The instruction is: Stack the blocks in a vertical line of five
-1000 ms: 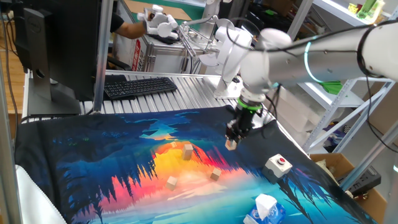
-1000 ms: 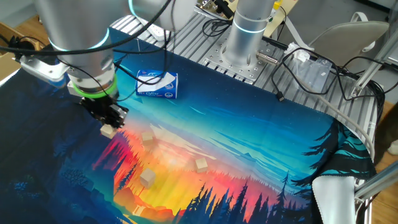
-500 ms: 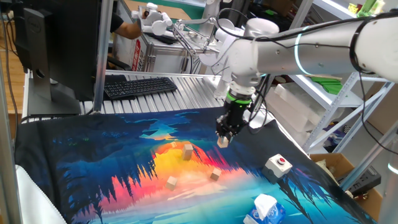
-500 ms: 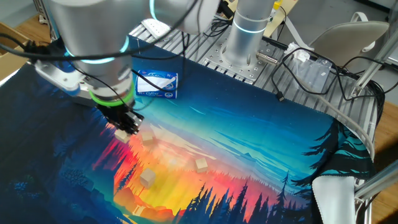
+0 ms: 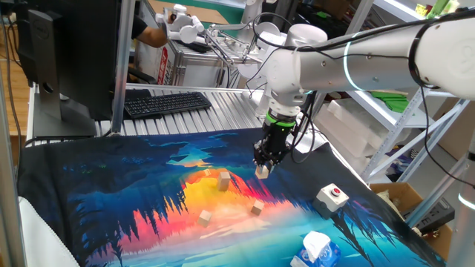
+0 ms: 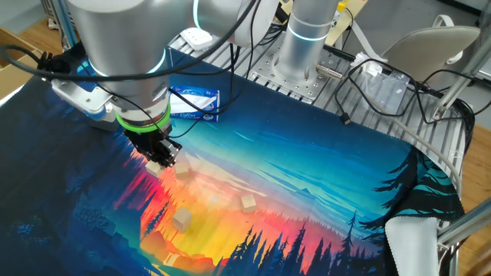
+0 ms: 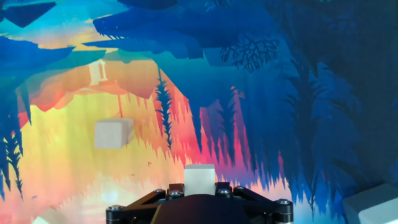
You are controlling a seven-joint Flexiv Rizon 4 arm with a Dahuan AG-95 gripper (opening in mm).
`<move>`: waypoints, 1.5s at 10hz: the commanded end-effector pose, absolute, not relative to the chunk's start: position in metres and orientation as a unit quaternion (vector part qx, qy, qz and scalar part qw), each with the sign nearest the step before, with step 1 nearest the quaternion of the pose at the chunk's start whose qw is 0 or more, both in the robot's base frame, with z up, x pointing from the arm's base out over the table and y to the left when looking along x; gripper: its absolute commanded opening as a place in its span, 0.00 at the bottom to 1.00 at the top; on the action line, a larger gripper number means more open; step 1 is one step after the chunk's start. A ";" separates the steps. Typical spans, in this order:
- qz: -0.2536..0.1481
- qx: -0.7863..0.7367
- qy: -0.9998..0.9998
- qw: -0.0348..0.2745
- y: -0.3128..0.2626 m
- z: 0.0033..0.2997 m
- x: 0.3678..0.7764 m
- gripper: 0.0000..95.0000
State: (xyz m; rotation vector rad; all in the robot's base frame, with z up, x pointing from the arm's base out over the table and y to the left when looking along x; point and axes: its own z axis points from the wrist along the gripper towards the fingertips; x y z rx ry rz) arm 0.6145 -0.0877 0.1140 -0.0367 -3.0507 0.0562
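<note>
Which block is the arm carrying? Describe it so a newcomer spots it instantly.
Start at the painted sunset mat and follow the silver arm down to its black gripper with the green ring. The carried block is the pale wooden cube pinched in the jaws, held above the mat. The other blocks all lie loose on the orange patch; only this one is off the surface.

A slatted metal table (image 5: 223, 104) is covered by a printed sunset-forest mat (image 5: 133, 193). A black keyboard (image 5: 165, 102) and monitor (image 5: 70, 52) are set behind; what may be shelving (image 5: 415, 89) is seen beyond.
</note>
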 end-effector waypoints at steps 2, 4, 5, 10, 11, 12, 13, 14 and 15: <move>0.017 -0.012 -0.999 0.045 -0.088 0.114 0.615 0.00; 0.017 -0.009 -0.999 0.046 -0.088 0.114 0.615 0.00; 0.017 -0.008 -0.999 0.047 -0.088 0.114 0.615 0.00; 0.019 -0.001 -0.999 0.047 -0.088 0.114 0.616 0.00; 0.020 0.006 -0.999 0.048 -0.088 0.114 0.616 0.00; 0.020 0.009 -0.999 0.049 -0.088 0.114 0.616 0.00; 0.020 0.017 -0.998 0.050 -0.088 0.114 0.616 0.00; 0.020 0.022 -0.998 0.049 -0.088 0.114 0.616 0.00; 0.018 0.027 -0.998 0.048 -0.088 0.114 0.616 0.00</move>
